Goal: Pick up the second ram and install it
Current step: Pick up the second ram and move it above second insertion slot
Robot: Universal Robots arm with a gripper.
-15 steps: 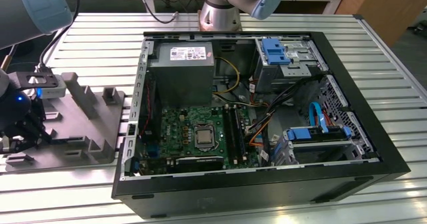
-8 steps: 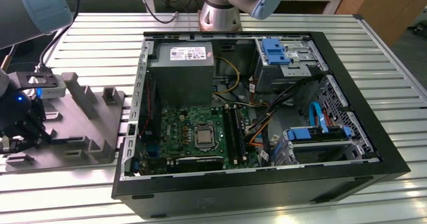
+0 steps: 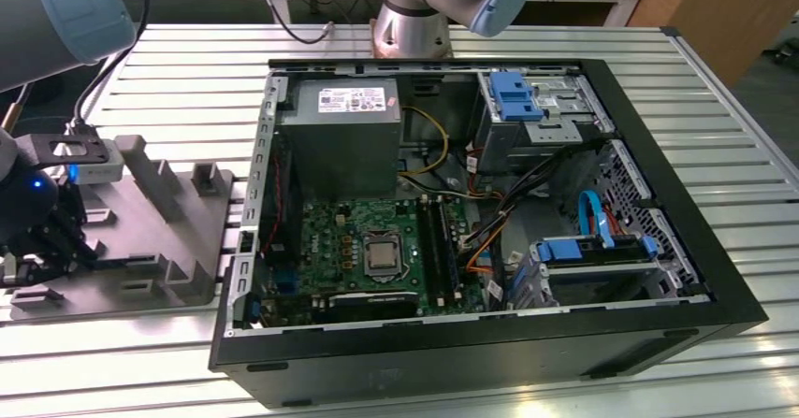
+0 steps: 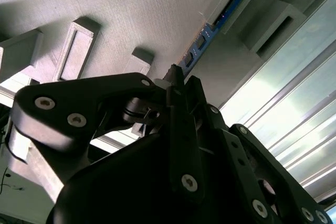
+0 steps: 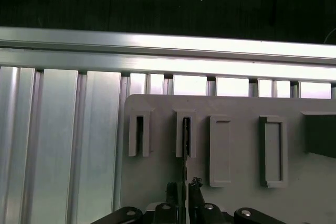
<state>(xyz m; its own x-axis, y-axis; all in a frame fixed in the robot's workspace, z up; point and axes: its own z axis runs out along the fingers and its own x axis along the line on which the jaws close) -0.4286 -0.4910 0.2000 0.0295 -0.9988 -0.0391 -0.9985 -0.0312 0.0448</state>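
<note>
We find the gripper [image 5: 184, 186] at the grey block [image 5: 241, 145], its two black fingers [image 5: 172, 188] slightly open around the near end of the second ram [image 5: 185, 132]. The far end of the second ram sits in one of the block's upright slotted posts. In the second wrist view the gripper [image 4: 182, 80] meets the same stick [image 4: 210, 32], seen from its face as a blue strip with dark chips. A second slotted post [image 5: 139, 135] stands just beside the occupied one, so lateral room there is narrow. The block's outer edge lies close to the table [image 5: 63, 156] border, with a dark drop beyond it. The block is matte, finely ribbed grey plastic with rectangular raised posts. The table is ridged bright aluminium slats. The finger links are black, with round screw heads. In the exterior view the block [image 3: 163, 250] lies at the exterior view's left, near the open black computer case [image 3: 712, 259] but apart from it, with a strip of table [image 3: 163, 362] between them. The green motherboard [image 3: 374, 240] lies flat in the case floor, walled in by the metal frame and loose cables. The arm [image 3: 69, 11] is cut off at the upper left of the frame. Its dark wrist covers the fingers there, and the ram's chips can be made out only in the second wrist view.
</note>
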